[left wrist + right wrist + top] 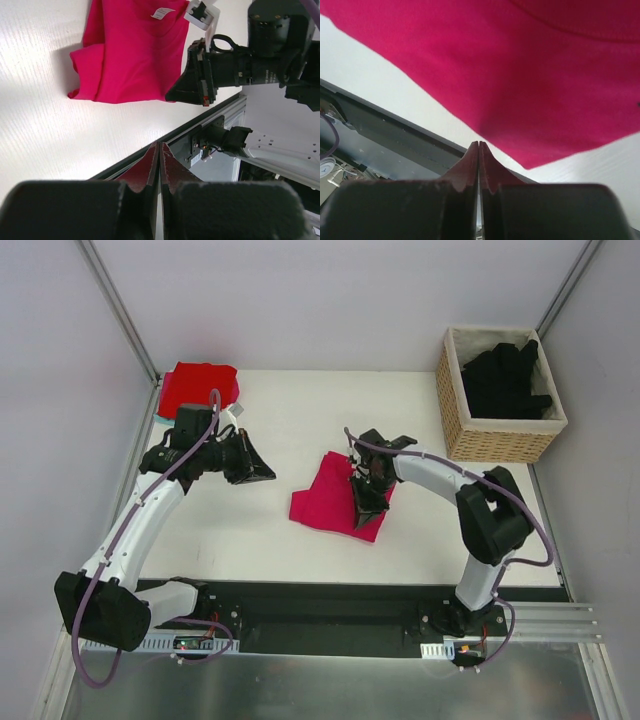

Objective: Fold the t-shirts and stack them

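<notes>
- The left end effector (159, 146) is shut tight. Its two fingers press together and there is nothing between them.
- It hangs over the bare white table (300, 420), left of the middle in the top view, and it points to the right.
- The right end effector (478, 145) is shut tight too, with no cloth between its fingers.
- Its tips are right by the edge of the pink t-shirt (322, 502), over the shirt's right side in the top view. I cannot tell if they touch the cloth.
- The pink t-shirt lies folded over on itself in the middle of the table.
- A small white label (162, 13) shows at its neck, at the top of the left wrist view.
- A red t-shirt (198, 388) lies at the upper left corner of the table, just past the left arm.
- The black t-shirts (505, 380) are piled inside a wicker basket (500, 440) at the upper right of the top view, well apart from both arms.
</notes>
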Controlling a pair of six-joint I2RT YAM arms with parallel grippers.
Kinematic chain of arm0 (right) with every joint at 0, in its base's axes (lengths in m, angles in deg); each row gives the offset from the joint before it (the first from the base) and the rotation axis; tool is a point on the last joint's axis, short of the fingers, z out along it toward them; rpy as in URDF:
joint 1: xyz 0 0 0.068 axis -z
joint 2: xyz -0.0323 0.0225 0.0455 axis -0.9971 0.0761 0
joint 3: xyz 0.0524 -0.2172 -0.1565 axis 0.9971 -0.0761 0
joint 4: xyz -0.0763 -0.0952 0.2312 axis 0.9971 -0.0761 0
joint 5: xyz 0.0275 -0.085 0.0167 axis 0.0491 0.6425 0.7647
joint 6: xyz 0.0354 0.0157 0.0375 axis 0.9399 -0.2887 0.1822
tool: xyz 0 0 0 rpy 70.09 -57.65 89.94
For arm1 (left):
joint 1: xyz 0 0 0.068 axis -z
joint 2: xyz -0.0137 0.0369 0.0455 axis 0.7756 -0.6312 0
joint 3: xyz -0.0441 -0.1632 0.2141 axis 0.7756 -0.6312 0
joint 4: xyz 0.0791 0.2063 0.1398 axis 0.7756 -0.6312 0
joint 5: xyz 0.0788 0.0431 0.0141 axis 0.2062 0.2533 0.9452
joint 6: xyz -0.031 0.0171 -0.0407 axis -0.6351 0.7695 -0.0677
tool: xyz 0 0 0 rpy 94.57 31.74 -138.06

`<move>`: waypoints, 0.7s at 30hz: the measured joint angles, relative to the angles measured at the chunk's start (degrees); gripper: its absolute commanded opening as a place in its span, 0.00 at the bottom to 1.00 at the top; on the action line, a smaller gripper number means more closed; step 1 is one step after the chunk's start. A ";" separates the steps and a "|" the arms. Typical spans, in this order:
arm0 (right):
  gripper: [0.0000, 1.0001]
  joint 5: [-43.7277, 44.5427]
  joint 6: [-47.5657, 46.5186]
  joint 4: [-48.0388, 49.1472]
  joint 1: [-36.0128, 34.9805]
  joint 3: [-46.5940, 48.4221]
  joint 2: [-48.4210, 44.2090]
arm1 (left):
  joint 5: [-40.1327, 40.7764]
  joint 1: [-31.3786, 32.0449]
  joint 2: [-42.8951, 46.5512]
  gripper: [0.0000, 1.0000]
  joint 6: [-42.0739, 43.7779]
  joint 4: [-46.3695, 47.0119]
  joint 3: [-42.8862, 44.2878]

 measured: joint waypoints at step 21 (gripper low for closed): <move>0.01 6.12 -6.47 -8.85 -0.85 16.57 17.97 | 1.11 0.00 0.20 0.00 -0.02 -0.11 0.26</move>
